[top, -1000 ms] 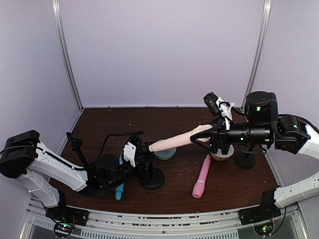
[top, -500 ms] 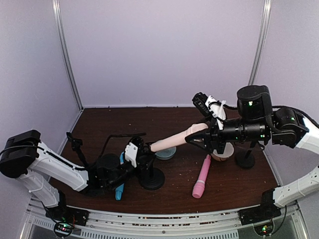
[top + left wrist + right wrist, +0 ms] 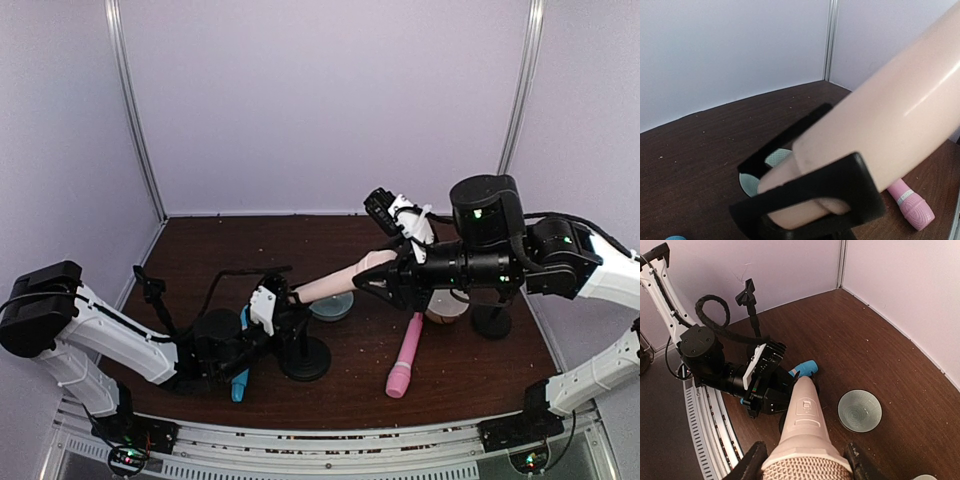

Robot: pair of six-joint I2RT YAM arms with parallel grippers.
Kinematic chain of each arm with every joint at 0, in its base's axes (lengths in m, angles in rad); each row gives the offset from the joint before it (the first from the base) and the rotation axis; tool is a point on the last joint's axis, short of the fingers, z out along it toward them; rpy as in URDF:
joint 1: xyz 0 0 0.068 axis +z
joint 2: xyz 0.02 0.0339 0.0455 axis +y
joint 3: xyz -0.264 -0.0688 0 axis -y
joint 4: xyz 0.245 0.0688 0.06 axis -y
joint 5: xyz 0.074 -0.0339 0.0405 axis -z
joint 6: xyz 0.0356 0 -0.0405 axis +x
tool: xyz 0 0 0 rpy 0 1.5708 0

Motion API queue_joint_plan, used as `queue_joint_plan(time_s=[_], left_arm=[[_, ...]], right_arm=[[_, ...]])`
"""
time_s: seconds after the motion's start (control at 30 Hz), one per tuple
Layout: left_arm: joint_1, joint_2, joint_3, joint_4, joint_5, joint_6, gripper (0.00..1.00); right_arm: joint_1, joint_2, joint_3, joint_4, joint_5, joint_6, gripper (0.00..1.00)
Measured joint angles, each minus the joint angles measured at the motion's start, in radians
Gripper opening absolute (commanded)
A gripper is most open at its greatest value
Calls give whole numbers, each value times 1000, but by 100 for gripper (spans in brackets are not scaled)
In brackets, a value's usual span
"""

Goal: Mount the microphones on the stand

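A: Right fingers (image 3: 754,460)?
B: Clamped on the fat mesh head of the cream microphone (image 3: 801,415), one on each side. The right gripper (image 3: 386,276) holds it off the table, slanting down to the left.
A: Thin end?
B: Inside the black clip (image 3: 805,192) on top of the stand (image 3: 305,360), near-left of centre. Only the tail is in. The thicker body is outside the clip.
A: Left gripper (image 3: 280,312)?
B: Narrow. The fingers are hard to make out, dark on dark, but it looks pinched on the stand just under the clip.
A: Other two?
B: The pink microphone (image 3: 404,358) lies flat on the table (image 3: 200,250), right of the stand. The blue microphone (image 3: 240,384) lies near-left, mostly hidden by the left arm. Neither is attached.
A: Risks?
B: My guess: pushed in off-axis, the taper wedges crooked or pries the clip open. Pushed too hard, the stand tips or twists in the left grip. Released before it seats, the heavy head drags the tail back out. The right arm also hangs above the pink one, so a drop in height could knock it.
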Motion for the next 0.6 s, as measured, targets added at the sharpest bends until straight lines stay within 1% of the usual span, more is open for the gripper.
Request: queue_joint_plan(time_s=[0.3,0.6], left_arm=[[0,1,0,6,-24,-22,0],[0,3,-2,15,-55,-47,0]], right_arm=[[2,65,28,16,29,142,0],[5,129,70,5,47,195,0]])
